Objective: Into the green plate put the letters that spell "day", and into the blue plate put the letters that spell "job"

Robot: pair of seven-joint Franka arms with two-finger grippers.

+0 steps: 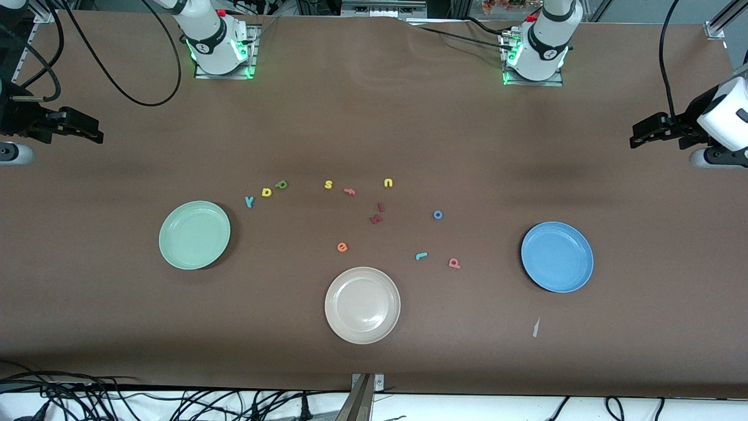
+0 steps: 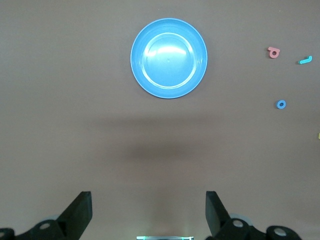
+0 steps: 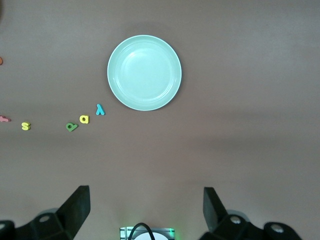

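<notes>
Brown covering spans the whole bench, and every foam letter lies loose on it; all three plates hold nothing. The green plate sits toward the right arm's end, with the teal y, yellow d and green a in a short row just beside it, a little farther from the front camera. The blue plate sits toward the left arm's end; the blue o, teal j and pinkish-red b are scattered between it and the cream plate. Among the other letters, the two dark red ones are too small to read, perhaps a k and an i.

The left tool hangs over bare bench at its own end, fingers apart and holding nothing. The right tool hangs likewise at its end, fingers spread, partly cut off by the front view's edge.
</notes>
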